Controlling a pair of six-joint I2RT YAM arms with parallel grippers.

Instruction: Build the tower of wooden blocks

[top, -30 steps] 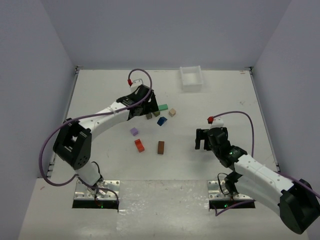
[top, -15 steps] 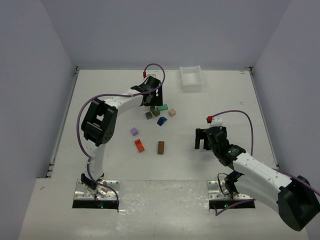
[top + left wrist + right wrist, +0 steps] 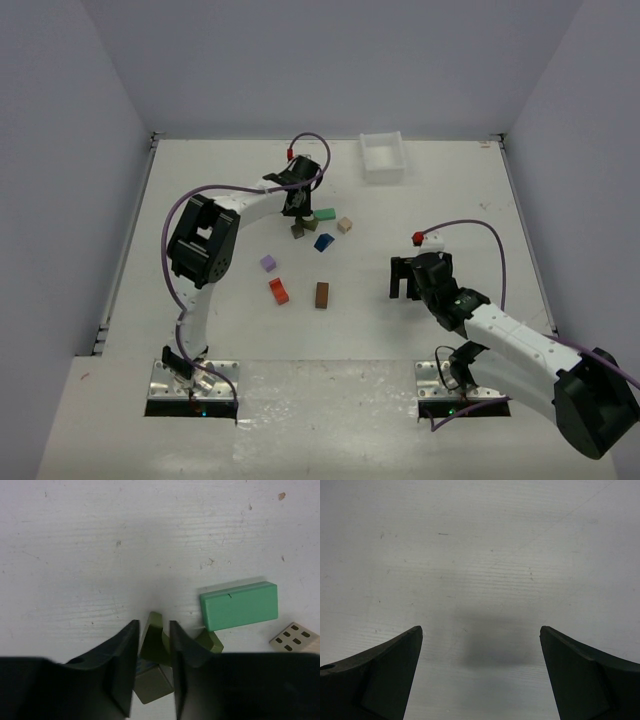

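Olive block sits between the fingers of the left gripper. The claw is narrow, pinched on the block, with both fingers against its sides. A second olive block shows just below it in the wrist view; cannot tell if the two touch. The other end of the first olive block is just right of the claw, beside the green bar, which lies flat.

All this is in the middle of the worktop, a bit toward the far edge. The beige block is just right of the green bar. The blue block is near them on the near side. The purple block, red-orange block and brown block lie apart from each other, closer to the near edge. The pieces are loose on the worktop.

The white tray is at the far edge, right of middle, well apart from the blocks. All the blocks named lie outside it.

The left arm rises from the near-left base and folds at the elbow. Its forearm reaches to the far middle, claw pointing down.

The right arm lies low from the near-right base. The right gripper has its claw wide with nothing between the fingers. It is over bare worktop, right of the blocks and well apart from them.
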